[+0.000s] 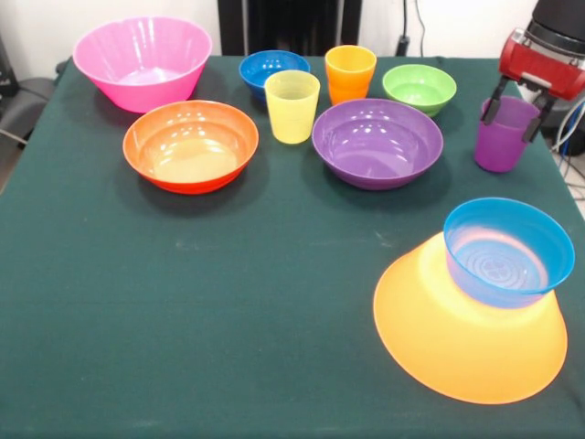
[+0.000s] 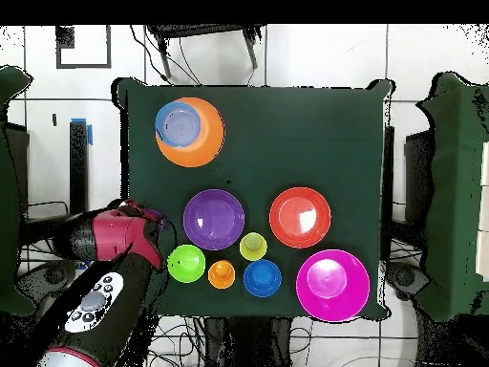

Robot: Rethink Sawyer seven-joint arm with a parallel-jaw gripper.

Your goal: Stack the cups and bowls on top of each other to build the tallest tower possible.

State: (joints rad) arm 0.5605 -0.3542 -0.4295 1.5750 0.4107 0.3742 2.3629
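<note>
The tower's base, a big yellow-orange bowl (image 1: 457, 338) (image 2: 205, 143), lies upside down at the near right with a light blue bowl (image 1: 508, 249) (image 2: 179, 122) upright on it. My gripper (image 1: 515, 117) (image 2: 153, 227) is at the far right, its fingers (image 1: 492, 108) pressed on both sides of the purple cup (image 1: 503, 146), which stands on the cloth. The overhead view hides that cup under the gripper. A yellow cup (image 1: 292, 106) (image 2: 253, 246) and an orange cup (image 1: 350, 73) (image 2: 222, 274) stand upright in the far middle.
Loose bowls sit upright on the green cloth: purple (image 1: 377, 142) (image 2: 213, 219), orange-red (image 1: 190, 144) (image 2: 300, 217), big pink (image 1: 142, 59) (image 2: 332, 284), dark blue (image 1: 272, 71) (image 2: 262, 278) and green (image 1: 420, 87) (image 2: 186, 262). The green bowl is closest to the gripper.
</note>
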